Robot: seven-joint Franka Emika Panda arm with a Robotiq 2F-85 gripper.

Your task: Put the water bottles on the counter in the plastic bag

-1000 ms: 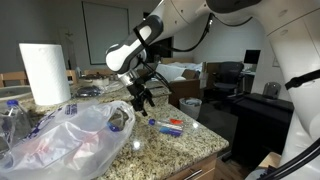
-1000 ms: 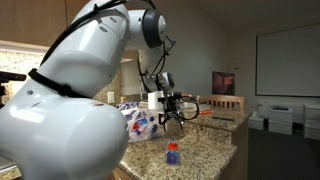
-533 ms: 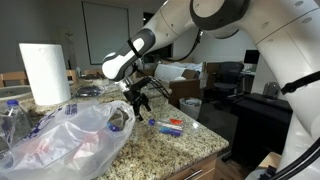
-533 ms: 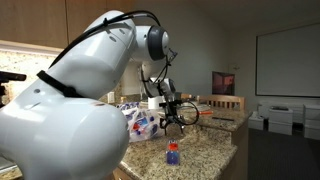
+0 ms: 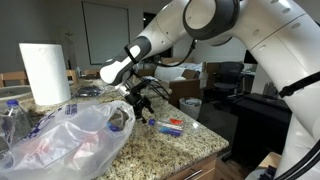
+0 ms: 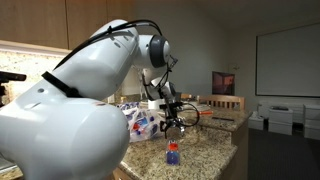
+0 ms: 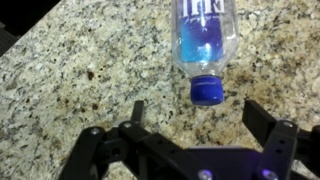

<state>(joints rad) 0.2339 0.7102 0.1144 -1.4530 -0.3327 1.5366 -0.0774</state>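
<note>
One water bottle lies on its side on the granite counter, blue cap pointing at my gripper. The gripper is open, hanging just above the counter, with the cap a little ahead of the gap between the fingers and nothing between them. In both exterior views the gripper hovers beside the lying bottle. The crinkled plastic bag sprawls on the counter to the left of the gripper. Another bottle stands at the bag's far end.
A tall paper-towel roll stands behind the bag. The counter's rounded edge runs close to the lying bottle. Office chairs and desks fill the room beyond. The robot's own white body blocks much of an exterior view.
The gripper has sunk slightly toward the counter and the lying bottle, staying open. The arm's upper links have come down a little. Bottle and bag have not moved.
</note>
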